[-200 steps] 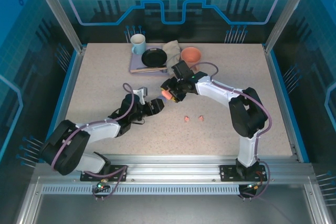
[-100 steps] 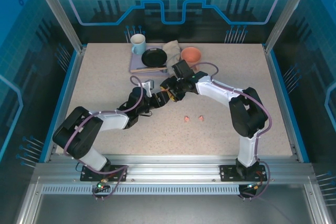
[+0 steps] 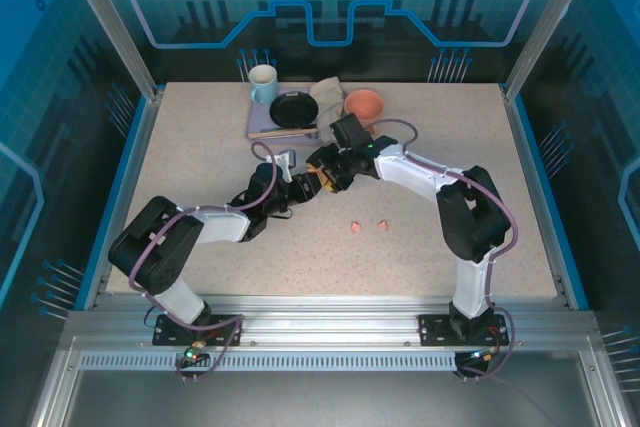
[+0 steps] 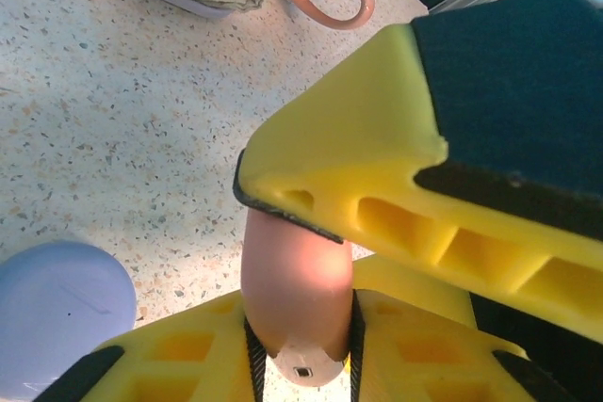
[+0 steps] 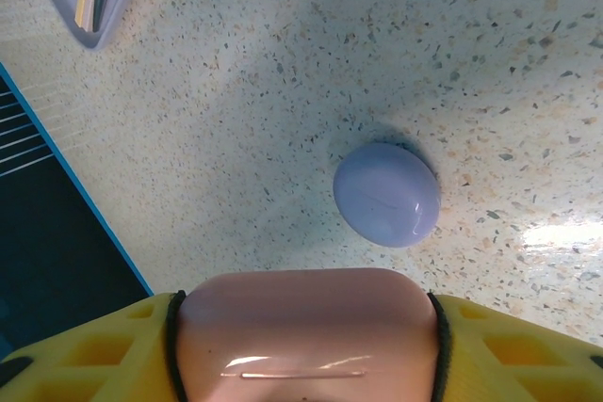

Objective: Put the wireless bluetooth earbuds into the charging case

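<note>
A salmon-pink charging case (image 5: pixel 306 336) is held above the table between both grippers. My right gripper (image 5: pixel 306 350) is shut on its wide sides. My left gripper (image 4: pixel 299 350) is shut on the pink case (image 4: pixel 297 275) from the other end, with the right gripper's yellow finger (image 4: pixel 377 185) just above. In the top view the left gripper (image 3: pixel 300 188) and right gripper (image 3: pixel 322 177) meet at mid-table. Two salmon-pink earbuds (image 3: pixel 355 228) (image 3: pixel 383 225) lie loose on the table to the near right. A closed lavender case (image 5: pixel 386 193) rests on the table below. The lavender earbuds are out of view.
At the back of the table a purple tray (image 3: pixel 262 131) holds a black pan (image 3: pixel 294 109), beside a light blue mug (image 3: pixel 263 82), a grey cloth (image 3: pixel 328 97) and a salmon cup (image 3: pixel 364 104). The lavender case (image 4: pixel 61 313) lies near the left gripper's fingers.
My left gripper has swung up and right from open table to the pink case and shut on it. The right gripper has held the case in place.
</note>
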